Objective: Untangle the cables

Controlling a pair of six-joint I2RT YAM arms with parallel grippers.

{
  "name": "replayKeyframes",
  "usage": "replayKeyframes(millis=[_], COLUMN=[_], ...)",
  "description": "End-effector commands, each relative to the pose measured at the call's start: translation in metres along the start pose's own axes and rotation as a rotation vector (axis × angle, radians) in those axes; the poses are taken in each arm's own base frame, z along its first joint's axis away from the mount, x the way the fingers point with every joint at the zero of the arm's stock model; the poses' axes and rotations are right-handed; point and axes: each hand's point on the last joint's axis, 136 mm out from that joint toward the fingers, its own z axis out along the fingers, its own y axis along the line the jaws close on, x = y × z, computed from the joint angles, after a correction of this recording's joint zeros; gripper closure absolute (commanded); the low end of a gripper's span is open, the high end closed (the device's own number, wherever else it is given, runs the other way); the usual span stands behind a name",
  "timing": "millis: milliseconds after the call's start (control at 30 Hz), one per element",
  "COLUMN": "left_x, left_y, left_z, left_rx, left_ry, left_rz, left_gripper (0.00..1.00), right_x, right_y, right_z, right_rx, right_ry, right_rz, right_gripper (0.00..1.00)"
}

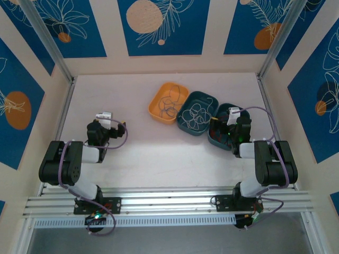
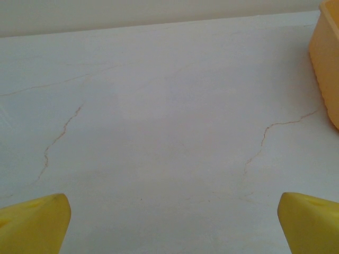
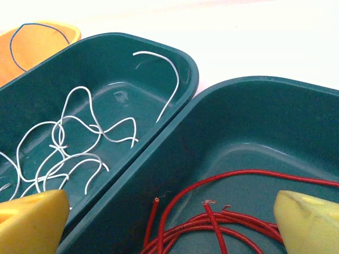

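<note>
The cables lie sorted in three trays. Red cables [image 3: 249, 171] coil in the right teal tray [image 3: 265, 116]. Tangled white cables [image 3: 58, 144] fill the middle teal tray [image 3: 106, 58]. A blue cable [image 3: 42, 23] curves inside the orange tray [image 3: 37, 50]. My right gripper [image 3: 169, 222] hangs open just over the red cables, nothing between its yellow fingertips; from above it [image 1: 226, 128] covers the right teal tray [image 1: 214, 142]. My left gripper [image 2: 172, 225] is open over bare table at the left [image 1: 114, 129], well apart from the trays.
The trays stand in a diagonal row at the back middle: orange tray [image 1: 153, 106], middle teal tray [image 1: 204, 95], then the right one. The orange tray's wall [image 2: 326, 63] edges the left wrist view. White table [image 1: 159, 153] lies between the arms. Walls enclose three sides.
</note>
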Motion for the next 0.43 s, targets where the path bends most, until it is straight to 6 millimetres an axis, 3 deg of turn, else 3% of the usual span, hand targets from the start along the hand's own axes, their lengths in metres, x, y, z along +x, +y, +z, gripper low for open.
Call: replayKeyframes(millis=[0,400], left_x=[-0.0047,-0.0045], left_y=[0.0060,0.0028], left_z=[-0.0003,0.0001], left_rx=[-0.017,0.002], left_ry=[-0.011,-0.010], left_rz=[0.000,0.006], left_gripper=[0.00,0.00], right_x=[-0.0074,-0.0074], right_y=[0.0033,0.0035], right_z=[0.0029,0.0029], right_rx=[-0.020,-0.020], right_ry=[-0.014,-0.014], right_rz=[-0.020,-0.020], right_gripper=[0.01,0.01])
